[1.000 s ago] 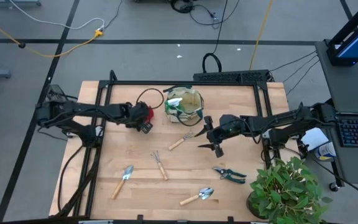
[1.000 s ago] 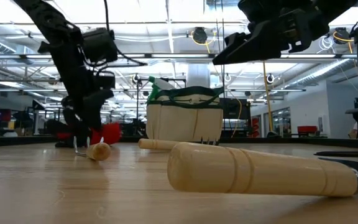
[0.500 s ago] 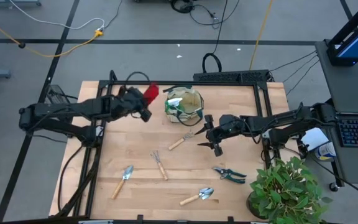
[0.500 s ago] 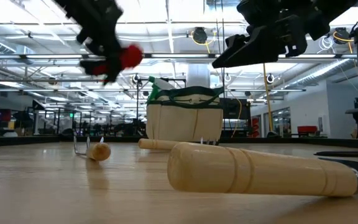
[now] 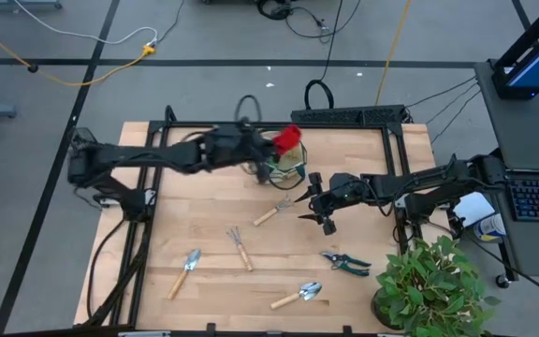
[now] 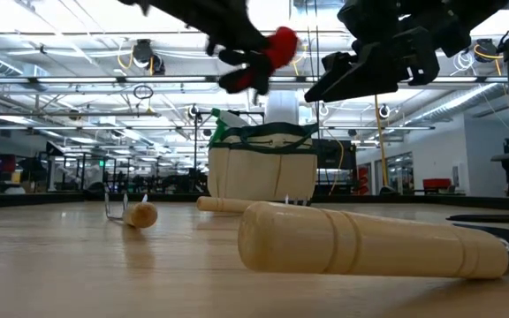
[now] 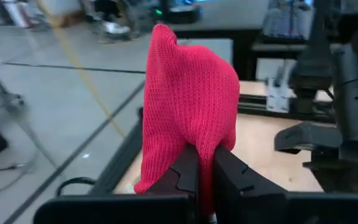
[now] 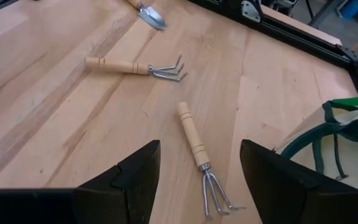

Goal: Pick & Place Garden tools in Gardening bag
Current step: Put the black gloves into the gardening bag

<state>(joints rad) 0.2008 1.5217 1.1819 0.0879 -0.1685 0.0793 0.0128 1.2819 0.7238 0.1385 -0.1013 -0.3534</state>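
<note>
You have two hand forks [image 5: 271, 212] [image 5: 241, 247], two trowels [image 5: 184, 271] [image 5: 298, 296], one shears [image 5: 345, 262] — all on the table — one red glove [image 5: 288, 139], one bag [image 5: 291, 161].

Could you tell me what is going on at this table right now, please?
The left gripper holds a red knitted glove in the air just above the gardening bag. The right gripper hovers open over a hand fork beside the bag. Another fork, two trowels and pruning shears lie on the table.

Wooden table [image 5: 363, 285] (with bag [image 5: 288, 164], tools, shears [image 5: 345, 262], plant [image 5: 429, 285]).
</note>
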